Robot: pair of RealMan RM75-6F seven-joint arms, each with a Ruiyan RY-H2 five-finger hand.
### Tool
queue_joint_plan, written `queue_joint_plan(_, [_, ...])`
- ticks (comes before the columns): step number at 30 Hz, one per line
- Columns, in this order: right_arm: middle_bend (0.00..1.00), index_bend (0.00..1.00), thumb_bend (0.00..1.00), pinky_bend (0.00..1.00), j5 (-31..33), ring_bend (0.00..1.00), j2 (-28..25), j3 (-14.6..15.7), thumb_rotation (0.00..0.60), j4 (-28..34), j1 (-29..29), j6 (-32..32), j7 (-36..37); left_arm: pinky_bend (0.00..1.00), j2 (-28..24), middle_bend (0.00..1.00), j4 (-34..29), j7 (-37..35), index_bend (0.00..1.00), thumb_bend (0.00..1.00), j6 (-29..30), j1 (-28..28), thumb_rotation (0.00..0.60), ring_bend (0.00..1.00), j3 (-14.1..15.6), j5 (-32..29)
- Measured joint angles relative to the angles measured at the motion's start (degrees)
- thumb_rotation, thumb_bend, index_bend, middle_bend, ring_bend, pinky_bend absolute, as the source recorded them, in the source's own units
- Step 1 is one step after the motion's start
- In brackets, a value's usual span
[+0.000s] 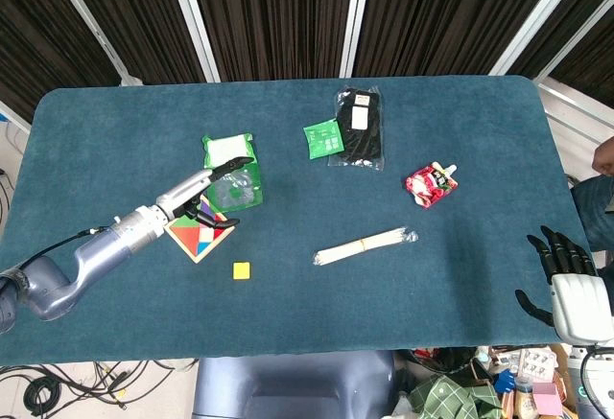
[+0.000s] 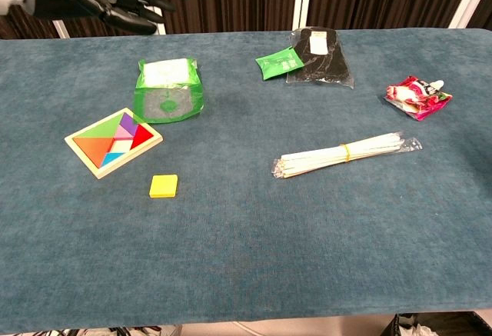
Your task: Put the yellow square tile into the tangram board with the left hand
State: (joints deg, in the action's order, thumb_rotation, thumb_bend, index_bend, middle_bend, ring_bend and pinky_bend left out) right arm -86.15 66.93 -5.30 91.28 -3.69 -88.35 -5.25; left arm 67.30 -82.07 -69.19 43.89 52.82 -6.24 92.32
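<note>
- None of the task looks done yet, judging from both views: the yellow square tile lies loose on the blue worktop (image 1: 115, 333), not in the board.
- At the left of the head view, the left hand (image 1: 213, 184) reaches out from a grey arm, raised above the worktop. Its dark fingers (image 1: 233, 164) are spread apart and hold nothing. In the chest view the same hand shows in the upper left corner, again with the fingers apart and empty.
- Just below that hand, in the left-centre of the head view, sits the tangram board (image 1: 200, 235), a wooden frame with coloured pieces inside. The chest view shows a bare gap near its middle, which may be the square's place; I cannot tell for certain.
- Slightly right of and below the board lies the yellow square tile (image 1: 241, 269), flat, near the board but apart from it, and apart from the hand.
- Above the board is a green packet (image 1: 230, 151); a bundle of sticks (image 1: 365, 245) lies in the centre.
- At the far lower right edge of the head view, the right hand (image 1: 566, 275) rests idle, fingers spread, empty.
- What is left, as I judge it: lower the left hand to the tile, grip it, carry it to the board and seat it.
</note>
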Motion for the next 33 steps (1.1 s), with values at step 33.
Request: queue_joint_plan(33, [0.04, 0.15, 0.13, 0.13, -1.01, 0.07, -0.59, 0.55, 0.600, -0.11, 0.43, -0.45, 0.59, 0.00, -1.00, 0.00, 1.21, 4.14, 0.01, 0.24, 4.48, -1.67, 0.600, 0.00, 4.79, -0.68])
